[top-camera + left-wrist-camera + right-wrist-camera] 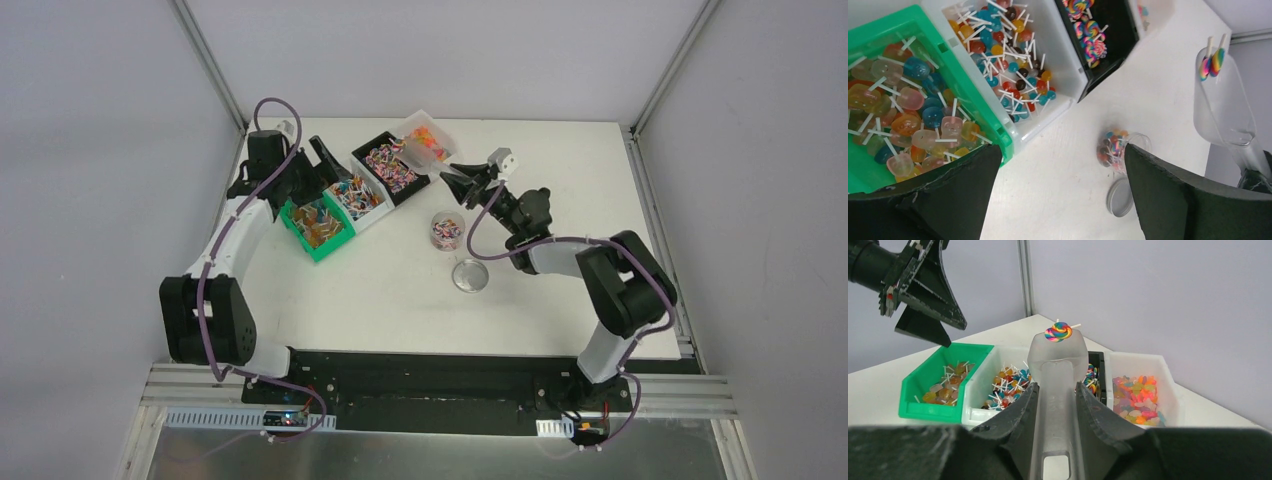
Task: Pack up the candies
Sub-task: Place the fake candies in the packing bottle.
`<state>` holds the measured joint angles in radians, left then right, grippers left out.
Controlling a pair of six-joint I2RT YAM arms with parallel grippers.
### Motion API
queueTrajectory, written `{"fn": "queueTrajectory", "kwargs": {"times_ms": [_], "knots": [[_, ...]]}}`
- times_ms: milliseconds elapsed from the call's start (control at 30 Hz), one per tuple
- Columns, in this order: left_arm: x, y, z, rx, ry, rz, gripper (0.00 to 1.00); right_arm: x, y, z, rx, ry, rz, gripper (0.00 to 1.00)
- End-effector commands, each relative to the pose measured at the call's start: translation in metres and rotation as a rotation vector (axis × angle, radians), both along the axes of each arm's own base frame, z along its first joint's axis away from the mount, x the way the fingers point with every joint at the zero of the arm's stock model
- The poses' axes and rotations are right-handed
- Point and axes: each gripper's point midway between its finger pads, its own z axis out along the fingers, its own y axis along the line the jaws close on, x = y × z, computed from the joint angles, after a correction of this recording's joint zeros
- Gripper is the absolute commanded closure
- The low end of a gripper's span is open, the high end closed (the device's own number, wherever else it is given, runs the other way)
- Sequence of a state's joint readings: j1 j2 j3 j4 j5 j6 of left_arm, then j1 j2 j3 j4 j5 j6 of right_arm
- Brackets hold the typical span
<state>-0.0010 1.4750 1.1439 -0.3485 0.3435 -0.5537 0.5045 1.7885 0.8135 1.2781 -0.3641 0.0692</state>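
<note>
White table (560,180), left pincer (1060,150) spread above green bin (923,382), right pincer (1056,388) clasping scoop (1058,356).

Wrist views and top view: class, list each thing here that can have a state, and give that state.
left gripper: open, empty.
right gripper: shut on the scoop's handle.
scoop: held up off the table, carrying two swirl lollipops.
jar: upright, uncovered, partly filled with candies.
lid: off, lying flat beside the jar.
</note>
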Motion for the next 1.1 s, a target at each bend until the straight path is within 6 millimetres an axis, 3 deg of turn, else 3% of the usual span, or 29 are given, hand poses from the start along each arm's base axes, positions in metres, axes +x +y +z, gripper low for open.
{"fn": "queueTrajectory", "kwargs": {"times_ms": [0, 267, 533, 700, 867, 1067], "knots": [[-0.006, -0.008, 0.053, -0.004, -0.148, -0.049, 0.01, -0.029, -0.017, 0.034, -0.007, -0.073, -0.014, 1.0], [-0.027, -0.023, 0.061, -0.022, -0.18, -0.12, 0.01, -0.082, -0.039, 0.034, -0.025, -0.057, -0.059, 1.0], [-0.051, -0.024, 0.033, -0.005, -0.14, -0.149, 0.01, -0.121, -0.067, 0.015, -0.109, -0.005, -0.096, 1.0], [-0.061, -0.024, 0.016, 0.003, -0.108, -0.162, 0.01, -0.138, -0.084, 0.013, -0.135, 0.04, -0.136, 1.0], [-0.07, -0.021, 0.007, 0.032, -0.107, -0.164, 0.01, -0.146, -0.101, -0.003, -0.2, 0.127, -0.195, 1.0], [-0.077, -0.018, 0.005, 0.054, -0.113, -0.172, 0.01, -0.153, -0.106, -0.02, -0.27, 0.206, -0.198, 1.0]]}}
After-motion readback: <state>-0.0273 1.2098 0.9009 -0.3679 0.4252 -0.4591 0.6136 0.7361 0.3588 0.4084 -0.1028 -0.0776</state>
